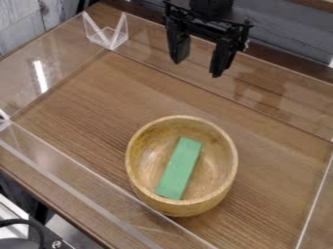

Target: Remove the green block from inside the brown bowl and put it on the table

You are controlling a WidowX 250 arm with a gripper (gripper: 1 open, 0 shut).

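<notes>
Inside the brown bowl (184, 205): green block (181, 167) (lying diagonally).
Gripper (204, 53) released, up at twelve o'clock above the table (117, 92).

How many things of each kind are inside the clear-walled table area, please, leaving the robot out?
Bowls: 1, the brown bowl on the table
Blocks: 1, the green block lying inside the bowl
Total: 2

Single raised camera, apparently front-on, looking down across table (92, 102).
</notes>
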